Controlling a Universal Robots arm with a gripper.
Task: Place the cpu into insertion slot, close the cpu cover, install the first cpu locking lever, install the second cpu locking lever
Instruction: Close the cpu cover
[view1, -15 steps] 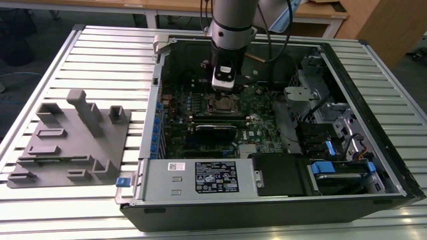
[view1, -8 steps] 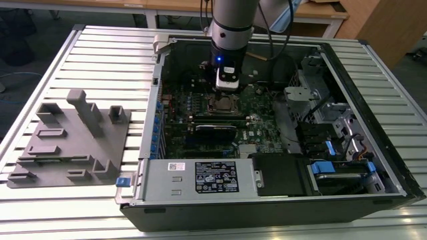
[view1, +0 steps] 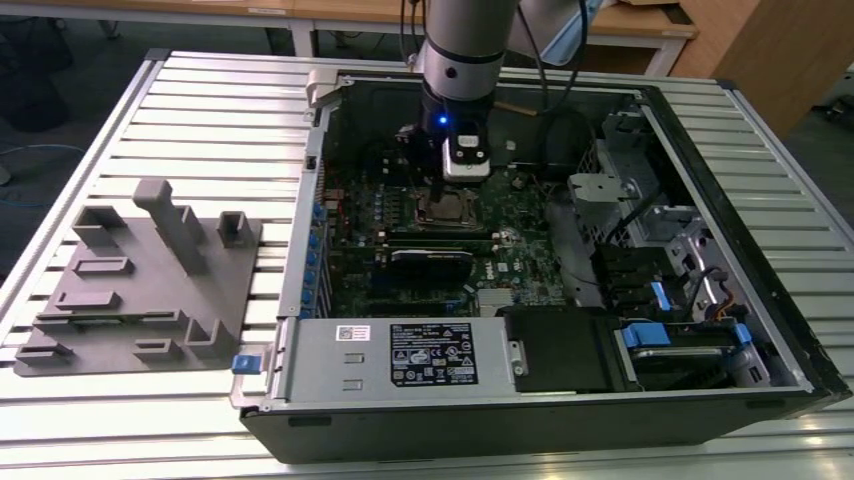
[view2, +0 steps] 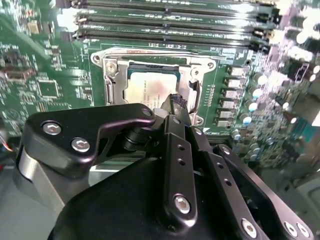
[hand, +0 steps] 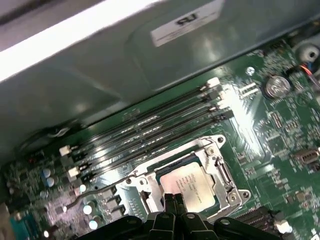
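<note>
Cpu (view1: 447, 208), under the lowered cpu cover (view1: 423, 212), sat mid-frame in the exterior view, just below the gripper (view1: 441, 188), whose fingers looked pressed together on nothing.

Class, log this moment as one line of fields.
gripper: over cpu, fingers shut | cpu: lying in insertion slot

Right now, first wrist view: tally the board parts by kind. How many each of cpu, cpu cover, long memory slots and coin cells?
cpu: 1
cpu cover: 1
long black memory slots: 4
coin cell: 1
Total: 7
</note>
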